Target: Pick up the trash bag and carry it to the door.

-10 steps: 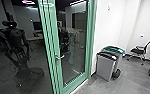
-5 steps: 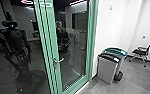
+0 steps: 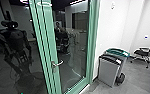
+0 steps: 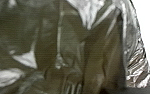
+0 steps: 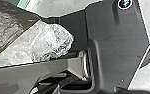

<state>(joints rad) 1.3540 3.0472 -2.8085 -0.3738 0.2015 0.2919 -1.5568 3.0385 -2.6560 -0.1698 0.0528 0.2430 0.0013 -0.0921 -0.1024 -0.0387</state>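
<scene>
One trash bag, dark, glossy, creased, close before the left wrist camera; one piece of crumpled clear plastic, by the robot's dark base plate; left gripper and right gripper, spread or pressed together, I cannot tell; one green-framed glass door with lever handle; one dark-lidded grey bin, one green-lidded bin, near right of it; one black chair, far right.

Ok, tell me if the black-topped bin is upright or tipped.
Upright: the black-topped bin has its base down on the floor and its top facing up.
</scene>
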